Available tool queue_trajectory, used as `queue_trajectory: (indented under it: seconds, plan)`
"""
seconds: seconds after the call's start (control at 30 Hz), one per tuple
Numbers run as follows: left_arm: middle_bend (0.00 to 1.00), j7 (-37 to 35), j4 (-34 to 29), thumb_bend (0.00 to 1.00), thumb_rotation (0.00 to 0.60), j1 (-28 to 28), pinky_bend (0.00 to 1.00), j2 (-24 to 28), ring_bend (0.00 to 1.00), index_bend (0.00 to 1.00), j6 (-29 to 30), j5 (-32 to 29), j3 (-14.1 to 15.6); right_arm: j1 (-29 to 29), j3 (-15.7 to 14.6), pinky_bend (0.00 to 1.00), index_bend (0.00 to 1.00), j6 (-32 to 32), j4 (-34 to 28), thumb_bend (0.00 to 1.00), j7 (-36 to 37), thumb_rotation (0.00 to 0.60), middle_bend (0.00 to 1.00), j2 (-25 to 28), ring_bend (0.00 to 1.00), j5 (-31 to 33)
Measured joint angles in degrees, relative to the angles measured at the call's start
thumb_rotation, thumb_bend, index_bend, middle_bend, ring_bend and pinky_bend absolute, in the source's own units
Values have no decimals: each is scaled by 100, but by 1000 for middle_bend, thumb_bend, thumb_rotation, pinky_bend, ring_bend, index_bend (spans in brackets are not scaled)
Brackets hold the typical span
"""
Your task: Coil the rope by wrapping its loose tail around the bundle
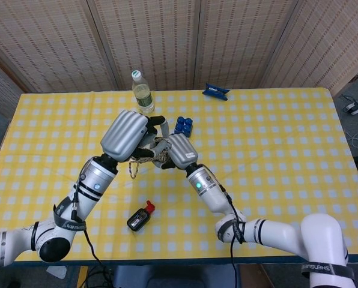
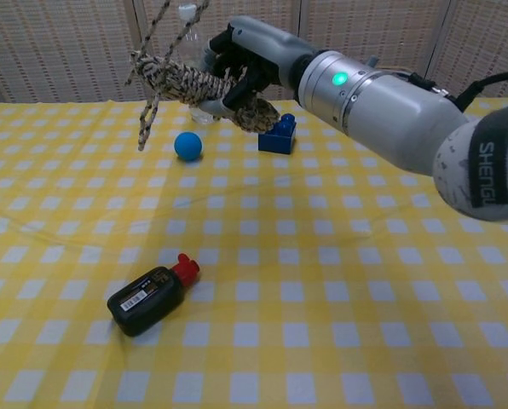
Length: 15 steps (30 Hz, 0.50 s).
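From the head view, the rope bundle (image 1: 157,154) sits just left of frame centre, held above the yellow checked worktop (image 1: 275,138) between the two robot hands. The right robot hand (image 1: 178,151) grips the bundle's right end. The left robot hand (image 1: 130,135) lies directly to the bundle's left and partly over it; its fingers reach toward the rope, but whether they pinch the tail cannot be told here. A short strand hangs below the left robot hand.

In the chest view, the bundle's long axis runs from upper left down to the right, ending inside the right robot hand (image 2: 241,72), whose fingers are wrapped round it. The loose tail (image 2: 164,25) rises from the bundle's free left end and leaves the top of the frame, so the next wrap probably has to pass round that free left end.
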Motion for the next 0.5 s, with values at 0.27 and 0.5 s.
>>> queue_trajectory:
  seconds: [0.27, 0.5]
  plan:
    - [948, -190, 233, 393, 600, -379, 943, -84, 885, 693, -131, -654, -177, 77, -130, 486, 661, -57, -38, 363, 388, 600, 585, -39, 476, -487]
    - [945, -99, 685, 393, 600, -654, 942, -242, 877, 691, -97, -1109, -136, 33, -323, 487, 672, 180, -15, 339, 1236, 600, 584, -68, 476, -1169]
